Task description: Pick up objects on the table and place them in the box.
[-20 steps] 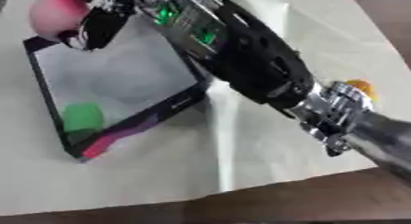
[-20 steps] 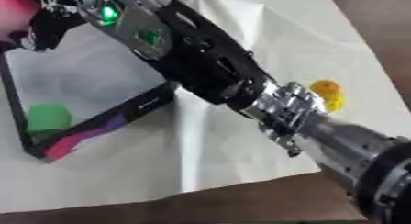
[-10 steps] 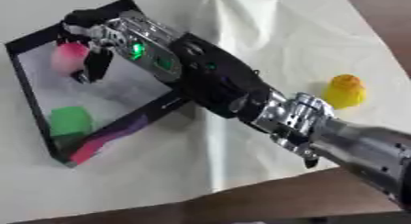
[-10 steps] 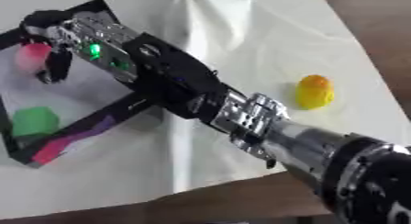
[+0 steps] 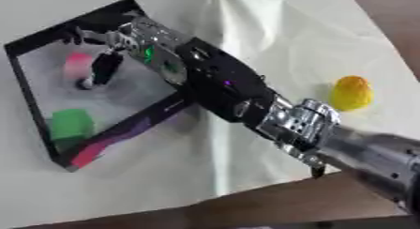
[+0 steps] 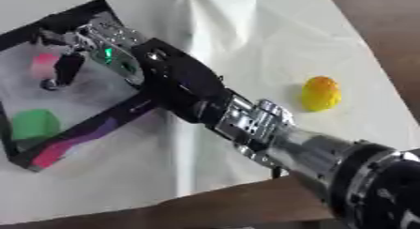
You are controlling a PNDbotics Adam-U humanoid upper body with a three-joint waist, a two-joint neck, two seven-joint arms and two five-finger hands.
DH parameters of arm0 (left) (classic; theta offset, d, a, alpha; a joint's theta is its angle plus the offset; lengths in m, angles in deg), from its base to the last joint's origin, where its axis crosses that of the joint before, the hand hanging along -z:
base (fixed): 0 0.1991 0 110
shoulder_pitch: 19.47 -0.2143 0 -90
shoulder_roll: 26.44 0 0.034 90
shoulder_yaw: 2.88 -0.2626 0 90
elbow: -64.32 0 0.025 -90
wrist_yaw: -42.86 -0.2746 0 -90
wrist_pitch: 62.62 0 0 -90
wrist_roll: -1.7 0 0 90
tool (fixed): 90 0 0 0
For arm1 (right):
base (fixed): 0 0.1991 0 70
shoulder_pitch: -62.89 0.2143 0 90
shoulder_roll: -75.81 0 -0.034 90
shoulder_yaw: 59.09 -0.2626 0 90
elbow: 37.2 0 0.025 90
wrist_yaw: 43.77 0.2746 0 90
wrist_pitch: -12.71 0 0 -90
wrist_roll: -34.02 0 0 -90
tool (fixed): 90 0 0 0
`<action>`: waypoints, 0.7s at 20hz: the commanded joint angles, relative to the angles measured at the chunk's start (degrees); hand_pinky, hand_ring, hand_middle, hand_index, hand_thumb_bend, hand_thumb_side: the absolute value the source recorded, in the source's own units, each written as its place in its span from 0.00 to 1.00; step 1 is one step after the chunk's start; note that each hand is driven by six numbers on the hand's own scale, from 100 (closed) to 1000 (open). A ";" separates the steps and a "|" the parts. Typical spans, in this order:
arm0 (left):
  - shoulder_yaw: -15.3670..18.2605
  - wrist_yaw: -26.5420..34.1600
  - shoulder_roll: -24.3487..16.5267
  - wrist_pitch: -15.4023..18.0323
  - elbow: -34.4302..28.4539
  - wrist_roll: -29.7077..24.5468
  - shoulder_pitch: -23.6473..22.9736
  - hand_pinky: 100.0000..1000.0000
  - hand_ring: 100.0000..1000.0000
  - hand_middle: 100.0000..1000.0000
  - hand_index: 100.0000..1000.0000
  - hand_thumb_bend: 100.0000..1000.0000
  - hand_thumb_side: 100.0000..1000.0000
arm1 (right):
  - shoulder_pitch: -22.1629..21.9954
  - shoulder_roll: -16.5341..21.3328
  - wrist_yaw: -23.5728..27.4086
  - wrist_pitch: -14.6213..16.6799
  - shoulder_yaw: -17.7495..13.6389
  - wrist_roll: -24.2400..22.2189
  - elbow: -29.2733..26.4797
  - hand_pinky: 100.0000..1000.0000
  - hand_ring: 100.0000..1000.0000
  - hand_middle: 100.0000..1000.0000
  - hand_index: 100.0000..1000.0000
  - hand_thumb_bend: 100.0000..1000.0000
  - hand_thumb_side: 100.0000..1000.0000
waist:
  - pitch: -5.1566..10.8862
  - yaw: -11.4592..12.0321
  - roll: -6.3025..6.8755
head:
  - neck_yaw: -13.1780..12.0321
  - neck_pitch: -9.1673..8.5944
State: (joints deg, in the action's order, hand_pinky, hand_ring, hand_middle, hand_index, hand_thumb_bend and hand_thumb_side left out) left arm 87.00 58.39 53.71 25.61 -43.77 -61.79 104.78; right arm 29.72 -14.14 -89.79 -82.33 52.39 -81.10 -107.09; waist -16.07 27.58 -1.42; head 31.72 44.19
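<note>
Fingers (image 5: 105, 66) of the right hand (image 5: 135, 40) hang released beside the pink object (image 5: 77, 66), seemingly light, inside the box (image 5: 25, 85).

Pink ball (image 5: 78, 66), green block (image 5: 70, 124) inside black-rimmed box (image 5: 29, 89); yellow object (image 5: 353, 93) outside.

white cloth (image 5: 271, 45) creased, covers table | brown table edge (image 5: 246, 209) bare
</note>
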 commanded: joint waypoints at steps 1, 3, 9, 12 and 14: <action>1.31 -0.32 -2.84 0.18 -0.25 0.66 -0.32 0.69 0.55 0.76 0.82 0.36 0.43 | 1.77 3.92 2.37 1.12 -3.83 2.74 -4.71 0.90 0.84 0.80 0.90 0.33 0.23 | 1.45 -0.65 1.02 | -1.67 -0.08; 1.69 -0.60 -3.36 0.23 0.00 1.12 -1.15 0.69 0.55 0.76 0.82 0.36 0.43 | 1.84 5.77 4.20 0.89 -5.67 4.53 -7.69 0.90 0.83 0.79 0.89 0.28 0.18 | 2.01 -1.74 0.88 | -3.03 -0.08; 3.57 -1.80 -5.22 0.88 0.42 3.65 -3.86 0.69 0.55 0.76 0.82 0.37 0.42 | -1.13 13.77 9.89 1.32 -10.85 10.15 -16.93 0.89 0.79 0.76 0.88 0.15 0.12 | 3.75 -5.87 -0.19 | -8.43 -0.08; 4.01 -2.19 -6.21 0.98 0.62 4.34 -5.03 0.69 0.55 0.76 0.82 0.37 0.43 | -4.77 18.14 12.61 0.23 -12.80 12.53 -21.36 0.89 0.79 0.75 0.87 0.13 0.11 | 3.99 -7.88 -0.80 | -10.91 -0.08; 4.35 -2.37 -6.74 1.02 0.76 4.77 -5.75 0.69 0.55 0.75 0.82 0.37 0.43 | -7.60 21.05 14.40 -0.84 -14.26 13.99 -24.27 0.89 0.78 0.75 0.87 0.13 0.11 | 3.88 -9.25 -1.15 | -12.71 -0.08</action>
State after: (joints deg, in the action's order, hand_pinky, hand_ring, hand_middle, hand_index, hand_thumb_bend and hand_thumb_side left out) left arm 90.28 56.52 49.34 26.54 -42.63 -57.49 98.60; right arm 21.43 3.62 -76.63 -82.71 39.66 -68.16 -128.65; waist -14.36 17.98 -2.25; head 20.06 44.21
